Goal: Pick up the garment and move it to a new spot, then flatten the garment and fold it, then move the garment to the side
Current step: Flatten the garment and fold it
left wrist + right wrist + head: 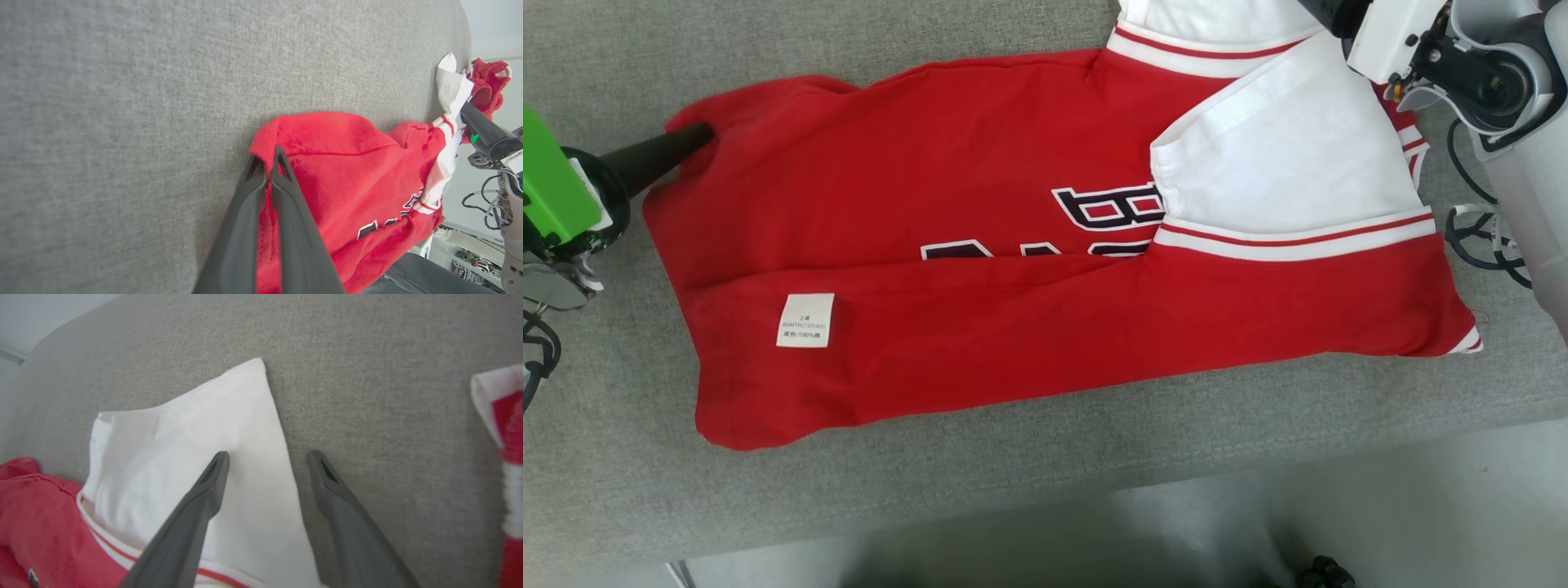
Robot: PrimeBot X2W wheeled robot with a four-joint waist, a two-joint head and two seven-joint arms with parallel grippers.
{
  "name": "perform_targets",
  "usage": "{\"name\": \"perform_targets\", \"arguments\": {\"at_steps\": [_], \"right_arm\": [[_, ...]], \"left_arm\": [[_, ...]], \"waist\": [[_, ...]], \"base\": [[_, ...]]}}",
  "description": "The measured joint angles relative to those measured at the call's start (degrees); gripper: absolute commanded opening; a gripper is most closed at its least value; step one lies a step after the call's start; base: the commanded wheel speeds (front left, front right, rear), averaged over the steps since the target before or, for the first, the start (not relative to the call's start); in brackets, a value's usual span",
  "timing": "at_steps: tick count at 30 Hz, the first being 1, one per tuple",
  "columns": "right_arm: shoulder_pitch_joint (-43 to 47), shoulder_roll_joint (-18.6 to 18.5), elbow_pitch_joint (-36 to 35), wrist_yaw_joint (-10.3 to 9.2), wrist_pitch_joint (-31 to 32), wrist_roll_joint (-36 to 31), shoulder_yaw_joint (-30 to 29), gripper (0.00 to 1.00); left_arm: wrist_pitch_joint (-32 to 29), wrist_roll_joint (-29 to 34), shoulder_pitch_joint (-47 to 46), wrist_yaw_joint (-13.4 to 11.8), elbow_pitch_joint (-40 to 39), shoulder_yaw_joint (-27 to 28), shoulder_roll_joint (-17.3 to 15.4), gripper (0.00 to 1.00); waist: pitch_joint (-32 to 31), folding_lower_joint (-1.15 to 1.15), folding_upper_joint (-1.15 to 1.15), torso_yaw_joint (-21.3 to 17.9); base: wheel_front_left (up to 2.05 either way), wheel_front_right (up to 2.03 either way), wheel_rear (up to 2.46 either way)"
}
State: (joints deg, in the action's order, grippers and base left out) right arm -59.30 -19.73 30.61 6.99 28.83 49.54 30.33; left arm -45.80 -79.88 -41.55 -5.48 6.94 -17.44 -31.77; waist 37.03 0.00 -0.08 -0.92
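shirt (1013, 269): red with white sleeves, lying nearly flat on the grey table (931, 490). It is folded along its length, and the near strip is turned over part of the dark letters (1111, 208).
tag (805, 320): white, on the turned strip, toward the left end of the shirt.
folded sleeve (1290, 163): white, laid over the red body at the right end. Its striped band touches the turned strip.
second sleeve (184, 437): white, flat on the table at the far side of the shirt.
left gripper (267, 159): the jaws are pressed together with the red edge of the shirt pinched between them, at the left end of the shirt. The cloth there is a little bunched.
right gripper (267, 457): the jaws stand wide apart and hold nothing. One finger (204, 490) is over the second sleeve, the other is over bare table just beside the sleeve's edge. I cannot tell if the tips touch.
floor (1339, 506): pale, below the near edge of the table.
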Motion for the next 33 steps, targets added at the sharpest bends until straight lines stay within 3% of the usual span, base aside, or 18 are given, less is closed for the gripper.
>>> {"name": "perform_targets", "arguments": {"at_steps": [19,20,21,23,33], "right_arm": [[-0.2,0.8,-0.1,0.07,0.4,0.5,1.9,1.0],[-0.2,0.7,0.0,0.07,0.1,0.5,1.9,0.95],[-0.2,0.7,0.0,0.07,-0.3,0.4,1.9,0.56],[-0.2,0.7,0.0,0.07,-1.1,0.4,1.9,0.0],[-0.2,-0.4,-0.5,0.07,-4.3,0.5,2.0,0.0]], "left_arm": [[0.3,0.4,0.8,0.7,0.1,-0.9,0.4,0.0],[0.3,0.4,0.8,0.7,0.1,-0.9,0.4,0.0],[0.3,0.4,0.8,0.7,0.0,-0.9,0.4,0.0],[0.3,0.4,0.8,0.7,0.0,-0.9,0.4,0.0],[2.4,0.4,0.9,2.0,-0.4,0.7,0.9,0.0]], "waist": [[-0.7,0.0,0.0,0.5],[-0.7,0.0,0.0,0.6],[-0.7,0.0,0.0,0.6],[-0.6,0.0,0.0,0.7],[-0.3,0.0,0.0,0.7]], "base": [[0.0,0.0,0.0],[0.0,0.0,0.0],[0.0,0.0,0.0],[0.0,0.0,0.0],[0.0,0.0,0.0]]}}
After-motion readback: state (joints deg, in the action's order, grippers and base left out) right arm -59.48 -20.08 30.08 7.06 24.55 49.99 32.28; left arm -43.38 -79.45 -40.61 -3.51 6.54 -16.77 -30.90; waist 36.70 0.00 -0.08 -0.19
